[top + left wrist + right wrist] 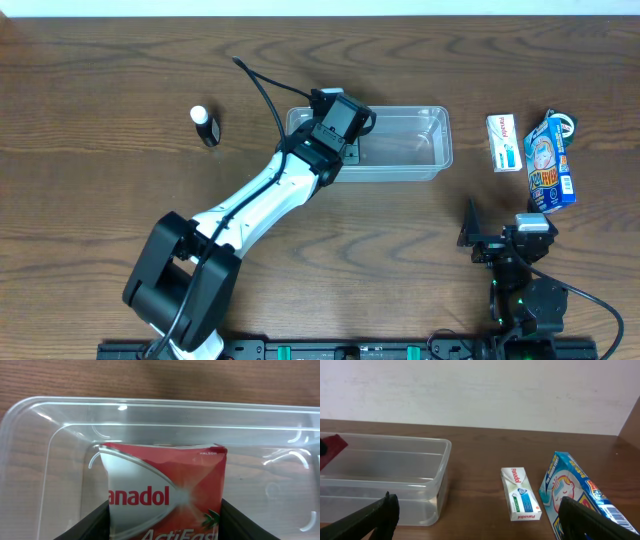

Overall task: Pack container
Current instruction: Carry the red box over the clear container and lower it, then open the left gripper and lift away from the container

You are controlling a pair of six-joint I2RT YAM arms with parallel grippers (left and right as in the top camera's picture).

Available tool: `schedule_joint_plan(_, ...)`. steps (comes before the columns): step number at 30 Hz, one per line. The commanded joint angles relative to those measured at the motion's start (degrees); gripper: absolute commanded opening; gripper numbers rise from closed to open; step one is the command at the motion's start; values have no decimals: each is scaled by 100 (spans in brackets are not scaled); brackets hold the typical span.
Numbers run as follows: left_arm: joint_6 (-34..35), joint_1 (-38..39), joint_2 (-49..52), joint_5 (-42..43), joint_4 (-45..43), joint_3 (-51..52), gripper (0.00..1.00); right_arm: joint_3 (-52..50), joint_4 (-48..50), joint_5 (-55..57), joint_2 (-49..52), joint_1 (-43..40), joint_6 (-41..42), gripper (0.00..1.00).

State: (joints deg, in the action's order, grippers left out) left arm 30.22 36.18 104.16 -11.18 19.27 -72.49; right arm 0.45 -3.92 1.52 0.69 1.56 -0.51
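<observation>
The container [440,140] is a clear plastic tub at the middle of the table. My left gripper [340,125] reaches over its left end, shut on a red Panadol box [165,490]. In the left wrist view the box stands between the two dark fingers [90,527], inside the tub's walls [40,415]; I cannot tell whether it touches the floor. My right gripper [500,232] stands open near the front right, with nothing between its fingers. From the right wrist view [477,520] the tub [410,445] lies to the left, with a red corner of the box [331,447] showing.
A white Panadol box [504,142] and a blue printed packet [550,160] lie right of the tub, ahead of the right gripper. A small dark bottle with a white cap [205,126] stands left of the tub.
</observation>
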Motion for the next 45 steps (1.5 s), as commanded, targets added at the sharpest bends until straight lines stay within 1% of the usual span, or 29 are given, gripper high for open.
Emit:
schedule_joint_plan(1, 55, 11, 192, -254, -52, -127, 59, -13, -17, 39, -31, -42, -42, 99)
schedule_joint_plan(8, 50, -7, 483, -313, -136, -127, 59, -13, -17, 39, -31, -42, -42, 99)
schedule_joint_plan(20, 48, -129, 634, -345, -131, -125, 60, -13, -17, 39, -31, -42, -42, 99)
schedule_joint_plan(22, 48, -129, 634, -345, -136, -125, 70, -13, -20, 37, -31, -42, -42, 99)
schedule_joint_plan(23, 39, -131, 634, -345, -136, -125, 73, -13, -17, 39, -31, -44, -42, 99)
schedule_joint_plan(32, -177, -129, 619, -348, -136, -136, 74, -13, -17, 39, -31, -42, -42, 99)
schedule_joint_plan(38, -507, -129, 127, -348, 52, -238, 74, -13, -17, 39, -31, -42, -42, 99)
schedule_joint_plan(43, -1202, -291, -802, -361, 411, -289, 74, -13, -17, 39, -31, -42, -42, 99)
schedule_joint_plan(45, -1311, -485, -1193, -483, 616, -286, 76, -13, -20, 39, -31, -44, -42, 99)
